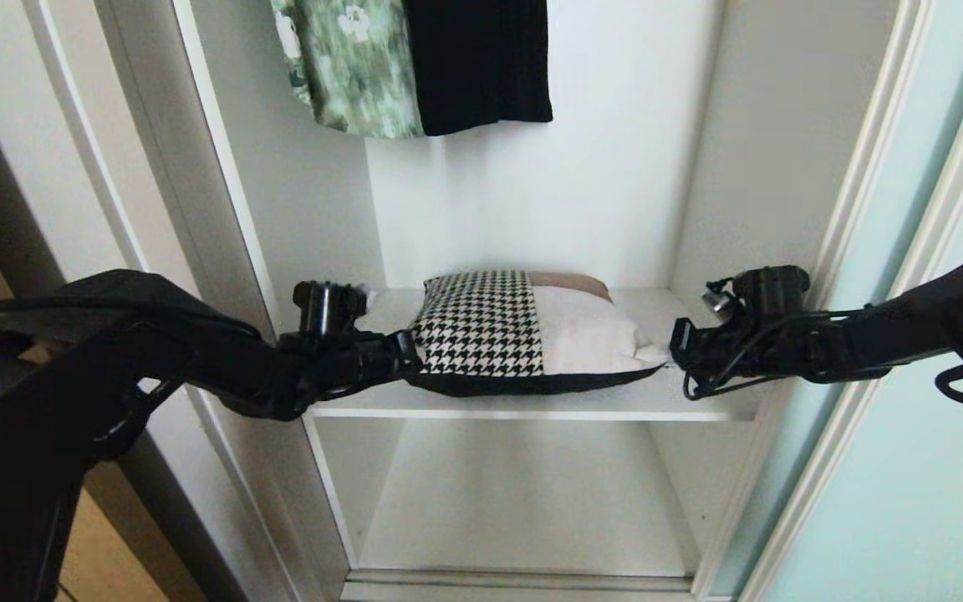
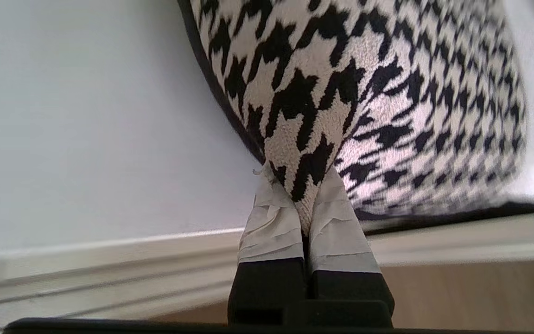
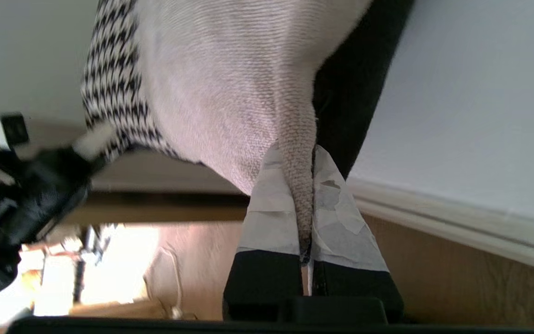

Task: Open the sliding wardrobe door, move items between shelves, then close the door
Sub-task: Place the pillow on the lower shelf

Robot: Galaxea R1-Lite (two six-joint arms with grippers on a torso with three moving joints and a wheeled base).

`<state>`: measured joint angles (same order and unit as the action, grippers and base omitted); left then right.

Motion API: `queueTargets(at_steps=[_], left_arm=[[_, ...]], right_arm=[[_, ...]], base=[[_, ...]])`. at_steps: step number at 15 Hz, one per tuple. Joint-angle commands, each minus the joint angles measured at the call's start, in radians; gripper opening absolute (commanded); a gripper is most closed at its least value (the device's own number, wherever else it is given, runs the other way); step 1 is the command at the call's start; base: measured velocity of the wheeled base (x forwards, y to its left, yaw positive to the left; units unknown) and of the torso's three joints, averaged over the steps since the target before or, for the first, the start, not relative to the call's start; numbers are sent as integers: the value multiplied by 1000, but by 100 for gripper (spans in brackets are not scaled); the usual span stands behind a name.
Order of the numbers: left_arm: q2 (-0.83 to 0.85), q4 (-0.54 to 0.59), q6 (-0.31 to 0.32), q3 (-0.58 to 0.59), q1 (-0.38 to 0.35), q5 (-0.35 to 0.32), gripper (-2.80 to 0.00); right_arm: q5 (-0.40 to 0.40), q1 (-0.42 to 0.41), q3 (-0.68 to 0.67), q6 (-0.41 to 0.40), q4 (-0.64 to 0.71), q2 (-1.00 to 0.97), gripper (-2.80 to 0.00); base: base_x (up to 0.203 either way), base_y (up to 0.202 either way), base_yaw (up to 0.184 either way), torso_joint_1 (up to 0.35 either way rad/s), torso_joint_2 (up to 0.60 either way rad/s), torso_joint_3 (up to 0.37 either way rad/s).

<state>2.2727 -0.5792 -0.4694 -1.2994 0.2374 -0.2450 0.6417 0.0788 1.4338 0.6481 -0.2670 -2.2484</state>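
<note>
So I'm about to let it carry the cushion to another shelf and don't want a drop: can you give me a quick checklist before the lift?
1. Left gripper shut on the houndstooth corner of the cushion: ok.
2. Right gripper shut on the plain beige corner: ok, though it pinches only a thin fold of fabric.
3. Both grips at opposite ends, roughly level: ok.
4. Sliding wardrobe door clear of the opening: ok, it stands off to the right.
5. Lower shelf free to receive the cushion: ok.
6. Green floral garment and black garment hang above the cushion, not touching: ok.
</note>
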Motion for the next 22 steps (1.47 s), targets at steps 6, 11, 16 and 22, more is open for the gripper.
queueTargets(at_steps=[6,11,16,22], left_arm=[[-405,-97,16,366,107,131,-280],[-726,-94,40,566,171,135,-280],[-910,-58,63,704,248,135,-280],[-978,-60,104,836,252,125,-280]], right_arm=[[4,78,-351,-42,-11,441,-280],[3,169,-552,-32,4,747,-280],[-2,226,-651,13,97,976,-280],[0,272,-697,66,182,1087,-280]], base=[[0,0,0,0,0,0],[0,0,0,0,0,0],[0,0,0,0,0,0],[0,0,0,0,0,0]])
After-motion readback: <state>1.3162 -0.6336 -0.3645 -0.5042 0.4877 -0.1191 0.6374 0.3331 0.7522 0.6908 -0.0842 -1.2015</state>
